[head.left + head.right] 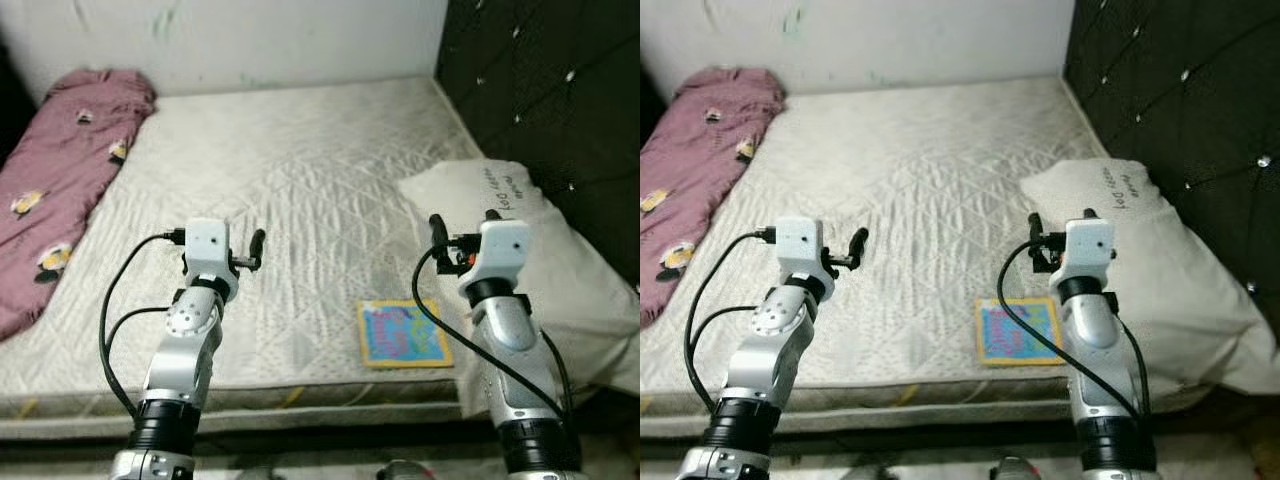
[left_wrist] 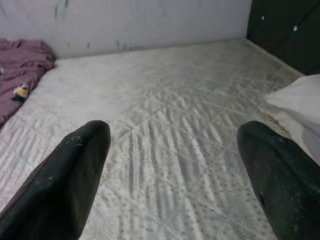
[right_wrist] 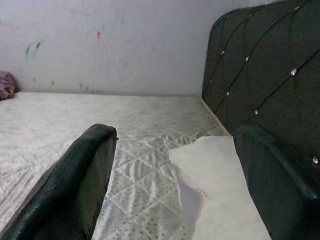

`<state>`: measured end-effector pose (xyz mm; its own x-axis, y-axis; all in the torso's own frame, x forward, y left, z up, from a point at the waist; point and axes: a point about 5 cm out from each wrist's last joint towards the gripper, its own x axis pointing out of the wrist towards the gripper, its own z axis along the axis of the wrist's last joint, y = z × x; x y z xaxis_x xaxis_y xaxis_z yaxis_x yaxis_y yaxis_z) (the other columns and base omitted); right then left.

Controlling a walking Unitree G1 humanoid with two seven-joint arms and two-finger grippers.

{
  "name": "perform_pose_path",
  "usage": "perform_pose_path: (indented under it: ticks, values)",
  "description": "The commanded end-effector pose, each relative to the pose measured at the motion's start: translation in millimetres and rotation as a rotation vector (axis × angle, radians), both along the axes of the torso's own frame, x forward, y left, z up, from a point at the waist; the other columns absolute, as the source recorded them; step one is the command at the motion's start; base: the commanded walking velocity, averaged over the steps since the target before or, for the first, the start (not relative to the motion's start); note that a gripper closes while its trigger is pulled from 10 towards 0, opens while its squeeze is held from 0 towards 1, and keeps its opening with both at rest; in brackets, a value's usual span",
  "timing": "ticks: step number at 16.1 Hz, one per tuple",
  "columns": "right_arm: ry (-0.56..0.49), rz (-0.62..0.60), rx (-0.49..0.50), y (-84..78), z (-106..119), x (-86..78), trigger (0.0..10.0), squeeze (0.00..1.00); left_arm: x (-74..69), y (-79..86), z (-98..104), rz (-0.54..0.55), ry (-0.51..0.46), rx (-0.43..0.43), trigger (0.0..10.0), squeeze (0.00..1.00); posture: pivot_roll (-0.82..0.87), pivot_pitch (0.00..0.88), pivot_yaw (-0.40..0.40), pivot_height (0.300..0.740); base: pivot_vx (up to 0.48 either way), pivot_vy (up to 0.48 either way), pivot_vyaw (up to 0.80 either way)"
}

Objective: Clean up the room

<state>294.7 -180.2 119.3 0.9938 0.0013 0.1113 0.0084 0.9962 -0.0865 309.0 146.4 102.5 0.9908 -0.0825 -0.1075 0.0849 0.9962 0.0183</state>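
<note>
Item one: book [image 1: 403, 334], thin and colourful, lying flat on the bed [image 1: 300, 180] near its front edge, just left of your right arm. Likely light and stiff; flat on a soft mattress, so take it by the near edge, pressing in a little to get a finger under.

Item two: blanket [image 1: 55, 190], pink, bunched along the bed's left side. Soft and limp; pinch a raised fold.

Item three: pillow [image 1: 520, 240], white, right side by the headboard [image 1: 560, 110]. Light, squashy; grip a corner.

Left pincer [image 1: 255, 248]: fingers spread, holding nothing, above the mattress. Right pincer [image 1: 462, 228]: also spread and empty, beside the pillow.
</note>
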Motion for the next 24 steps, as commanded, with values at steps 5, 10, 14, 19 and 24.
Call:
perform_pose_path:
  ticks: [5, 10, 14, 19, 24]
  values:
    - [-0.012, 0.039, 0.004, 9.4, 3.3, 1.7, 10.0, 0.0, -0.1, 7.7, 0.7, 0.012, -0.002, 0.011, 10.0, 0.0, -0.1, 0.0, 0.086, 0.74, 0.0, 0.48, -0.49]
    - [-0.012, 0.045, -0.003, 9.9, 3.5, 1.8, 10.0, 0.0, 0.0, 6.9, 0.9, 0.012, -0.005, 0.012, 10.0, 0.0, -0.1, 0.0, 0.082, 0.74, 0.0, 0.48, 0.0]
    - [-0.015, 0.049, -0.019, 10.6, 3.7, 2.5, 10.0, 0.0, 0.7, 6.7, 1.9, 0.017, -0.012, 0.011, 10.0, 0.0, -0.1, 0.0, 0.082, 0.74, 0.0, 0.48, 0.0]
    - [-0.023, 0.059, -0.045, 12.3, 4.6, 2.3, 10.0, 0.0, 1.4, 7.0, 2.0, 0.018, -0.012, 0.01, 10.0, 0.0, -0.1, 0.0, 0.082, 0.74, 0.0, 0.48, 0.08]
    - [-0.022, 0.063, -0.053, 12.4, 4.7, 2.7, 10.0, 0.0, 1.5, 6.8, 1.9, 0.023, -0.011, 0.004, 10.0, 0.0, -0.1, 0.0, 0.08, 0.74, 0.0, 0.48, 0.0]
